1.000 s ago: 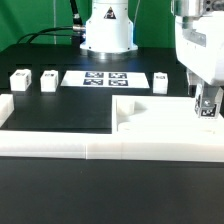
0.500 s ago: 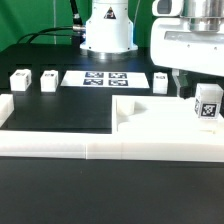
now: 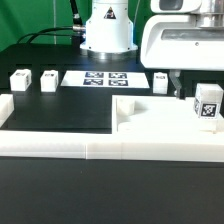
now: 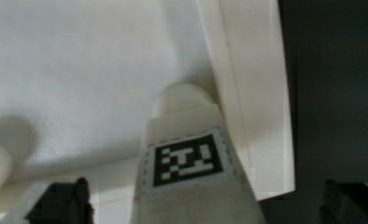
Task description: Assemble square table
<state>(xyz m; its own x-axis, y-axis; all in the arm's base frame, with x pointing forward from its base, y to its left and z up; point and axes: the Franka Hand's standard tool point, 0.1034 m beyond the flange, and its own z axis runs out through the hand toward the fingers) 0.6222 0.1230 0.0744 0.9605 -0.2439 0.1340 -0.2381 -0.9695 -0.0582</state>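
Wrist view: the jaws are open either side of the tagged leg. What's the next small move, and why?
Probably close the gripper on the leg again and turn it further. Its jaws are open, not touching the leg, which stands upright on the tabletop unaided, so it looks released only for a fresh grip. A loose leg waits beside the marker board.
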